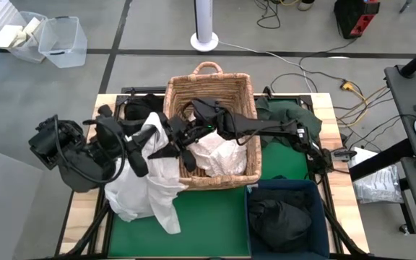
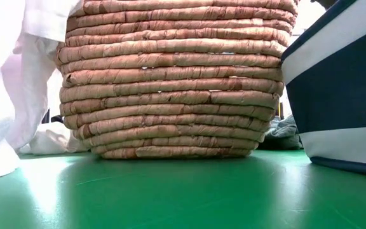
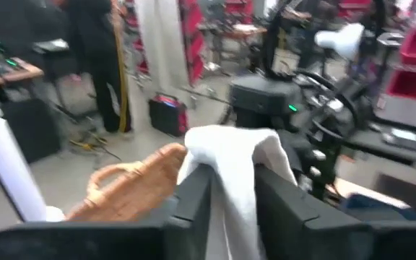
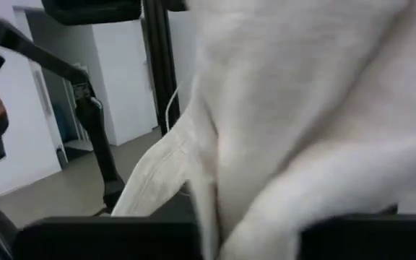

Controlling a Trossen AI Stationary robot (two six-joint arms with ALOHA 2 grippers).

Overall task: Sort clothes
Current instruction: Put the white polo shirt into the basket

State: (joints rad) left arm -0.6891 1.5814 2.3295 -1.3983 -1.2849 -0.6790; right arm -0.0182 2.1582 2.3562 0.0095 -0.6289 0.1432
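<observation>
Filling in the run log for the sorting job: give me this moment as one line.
left gripper: opening around white garment, lifted beside wicker basket | right gripper: beside basket, grip unclear | blue bin: dark garment inside

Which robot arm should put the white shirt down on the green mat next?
Hard to say yet. The left gripper is opening around the white garment, which hangs beside the wicker basket over the green mat. The right gripper reaches across the basket to the garment.

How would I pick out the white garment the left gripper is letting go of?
Find the tan wicker basket mid-table. Just outside its left wall, the left gripper is letting go of a long white fabric garment that hangs onto the green mat. Unlike the crumpled white cloth in the basket, it drapes outside.
</observation>
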